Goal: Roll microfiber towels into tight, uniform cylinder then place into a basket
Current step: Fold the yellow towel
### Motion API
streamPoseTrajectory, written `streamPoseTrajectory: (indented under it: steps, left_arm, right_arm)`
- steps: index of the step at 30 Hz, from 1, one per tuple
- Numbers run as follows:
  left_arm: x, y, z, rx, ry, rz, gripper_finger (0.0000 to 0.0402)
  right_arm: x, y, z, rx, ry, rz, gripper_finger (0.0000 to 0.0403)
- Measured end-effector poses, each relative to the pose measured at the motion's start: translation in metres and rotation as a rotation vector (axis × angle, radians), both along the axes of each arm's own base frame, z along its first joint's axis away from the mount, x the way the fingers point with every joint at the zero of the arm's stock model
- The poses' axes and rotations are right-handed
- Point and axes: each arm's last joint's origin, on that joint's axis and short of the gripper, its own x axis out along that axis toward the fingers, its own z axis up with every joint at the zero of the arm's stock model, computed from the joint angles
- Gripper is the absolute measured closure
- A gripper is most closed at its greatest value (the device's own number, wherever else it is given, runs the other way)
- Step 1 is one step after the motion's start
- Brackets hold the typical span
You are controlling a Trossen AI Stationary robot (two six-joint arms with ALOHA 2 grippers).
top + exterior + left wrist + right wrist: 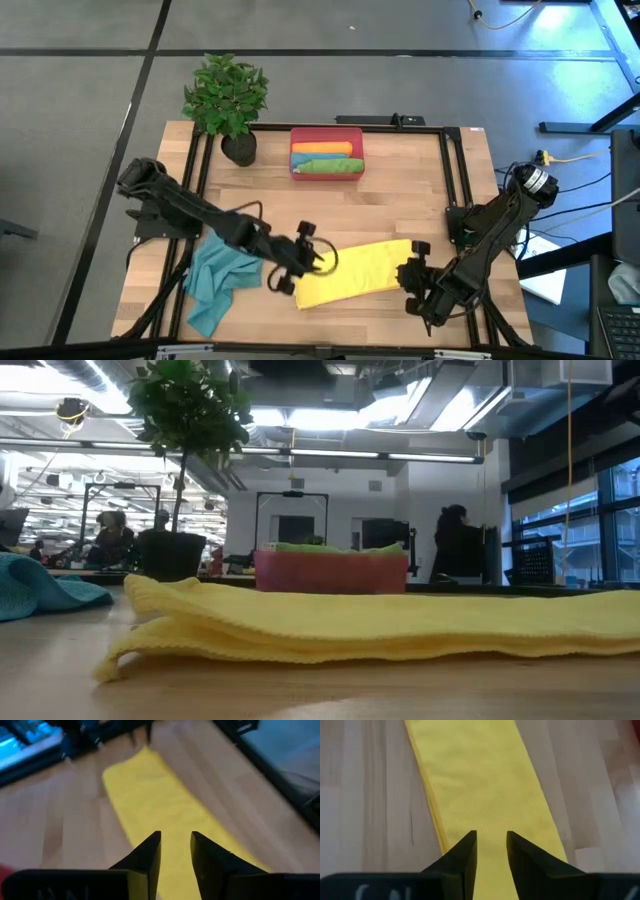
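Here, a yellow microfiber towel (357,272), folded into a long strip, lies across the table's near side, its long axis running between the 2 grippers. The left gripper (308,262) and right gripper (412,273) sit at opposite ends, fingers slightly apart, gripping nothing. The red basket (327,175) sits behind, holding 3 rolled towels.
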Motion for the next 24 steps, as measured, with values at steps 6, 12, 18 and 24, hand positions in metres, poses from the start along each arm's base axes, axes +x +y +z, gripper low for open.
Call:
streamPoseTrajectory:
  steps: [6, 12, 18, 24]
  left_arm:
    - [-0.013, 0.043, -0.026, -0.181, -0.242, 0.075, 0.0328]
    - [-0.013, 0.087, -0.051, -0.351, -0.251, 0.359, 0.0340]
    - [-0.015, 0.092, -0.060, -0.383, -0.151, 0.378, 0.0358]
    - [-0.016, 0.093, -0.061, -0.355, -0.146, 0.371, 0.0380]
  right_arm:
    - [0.002, 0.003, 0.001, 0.091, -0.041, -0.089, 0.0310]
    - [0.011, 0.004, -0.004, 0.217, 0.061, -0.102, 0.0355]
    - [0.013, 0.002, -0.007, 0.285, 0.176, -0.092, 0.0396]
    - [0.022, -0.006, -0.011, 0.334, 0.259, -0.104, 0.0399]
